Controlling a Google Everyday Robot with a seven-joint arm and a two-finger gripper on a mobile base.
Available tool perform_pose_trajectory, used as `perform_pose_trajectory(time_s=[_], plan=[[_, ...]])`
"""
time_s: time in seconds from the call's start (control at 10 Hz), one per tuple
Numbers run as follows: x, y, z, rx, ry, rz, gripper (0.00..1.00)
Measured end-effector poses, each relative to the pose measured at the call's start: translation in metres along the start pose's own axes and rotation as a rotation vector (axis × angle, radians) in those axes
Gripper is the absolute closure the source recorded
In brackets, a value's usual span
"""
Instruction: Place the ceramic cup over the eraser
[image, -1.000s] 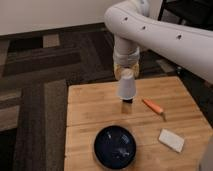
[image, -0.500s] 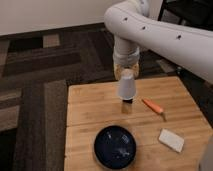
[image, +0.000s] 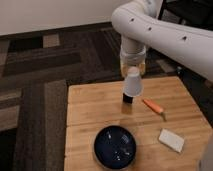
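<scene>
The ceramic cup (image: 133, 84), small, white and tapered, hangs mouth down over the wooden table (image: 90, 107). My gripper (image: 133, 69) comes down from the big white arm and is shut on the cup's upper end. The eraser (image: 128, 99), a small black block, stands on the table right under the cup's left part. Its top meets the cup's rim, and I cannot tell whether they touch.
A thin orange stick (image: 153, 106) lies just right of the eraser. A flat white pad (image: 171, 140) sits near the front right. A wide dark blue bowl (image: 115, 146) stands at the front middle. Patterned carpet (image: 35, 75) surrounds the table.
The cup and gripper have shifted very slightly to the right above the eraser. Everything else on the table stays where it was.
</scene>
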Motion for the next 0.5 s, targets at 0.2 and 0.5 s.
perform_pose_trajectory(time_s=[0.2,0.5], plan=[[-0.007,-0.002,0.008,-0.022,-0.014,-0.023,1.0],[-0.01,-0.004,0.021,-0.052,-0.018,-0.039,1.0]])
